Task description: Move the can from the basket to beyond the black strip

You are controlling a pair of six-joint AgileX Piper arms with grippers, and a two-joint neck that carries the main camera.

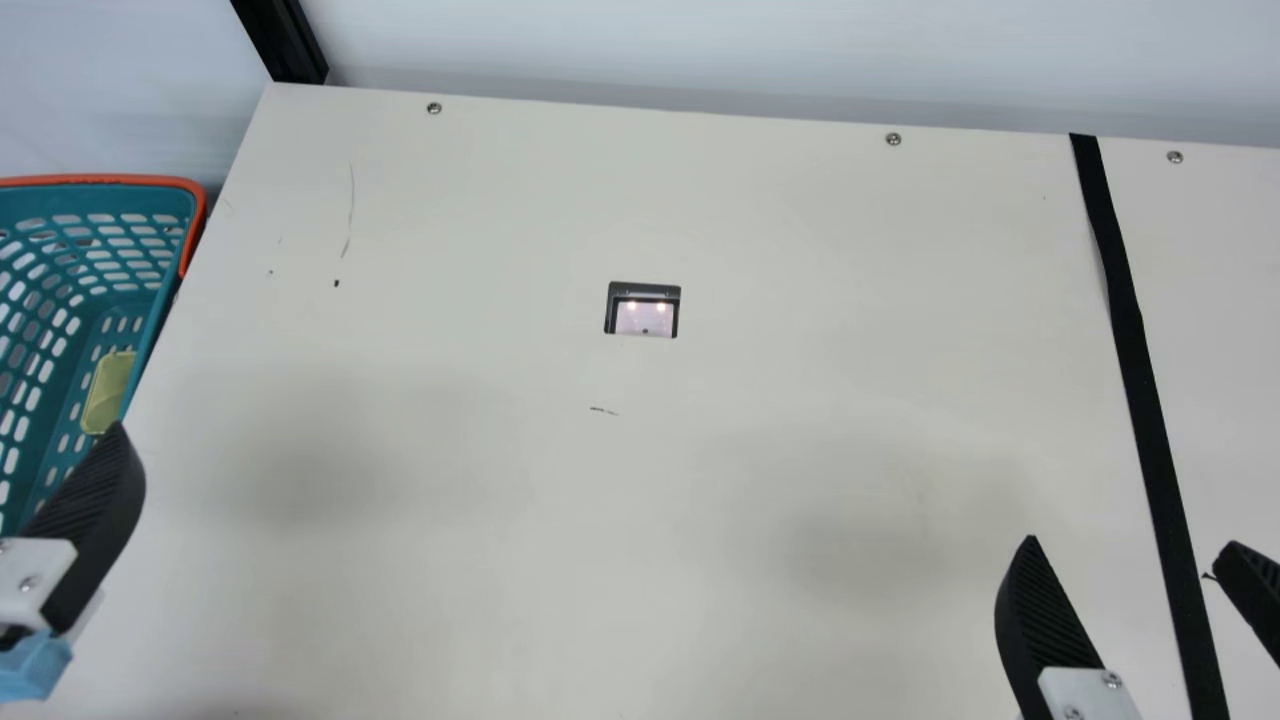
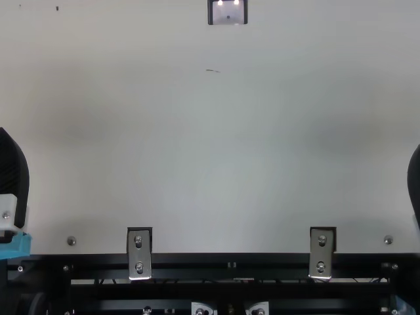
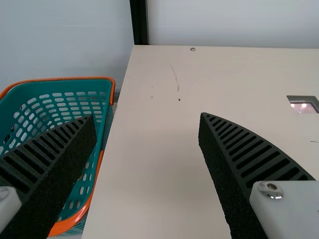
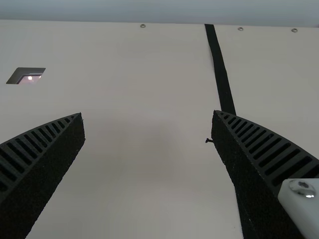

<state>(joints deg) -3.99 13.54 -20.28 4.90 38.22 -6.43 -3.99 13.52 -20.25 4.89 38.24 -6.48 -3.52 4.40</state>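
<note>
A teal basket point(image 1: 85, 200) with an orange rim stands at the table's left side. Inside it lies a yellow-green object point(image 1: 108, 392); I cannot tell whether it is the can. My left gripper point(image 1: 90, 530) is at the main view's left edge, near the basket. In the left wrist view the left gripper point(image 3: 147, 117) is open and empty, one finger overlapping the basket point(image 3: 60, 85). My right gripper point(image 1: 1130, 548) stands open by the black strip point(image 1: 1140, 370). The right wrist view has the right gripper point(image 4: 148, 114) with nothing between its fingers, the strip point(image 4: 222, 74) passing behind one.
The cream table point(image 1: 480, 300) spreads between both grippers, with a small dark-framed square recess point(image 1: 643, 310) in it. A pale wall rises behind the far edge, with a black post point(image 1: 285, 45) at the far left corner. Metal brackets point(image 2: 139, 254) line the near edge.
</note>
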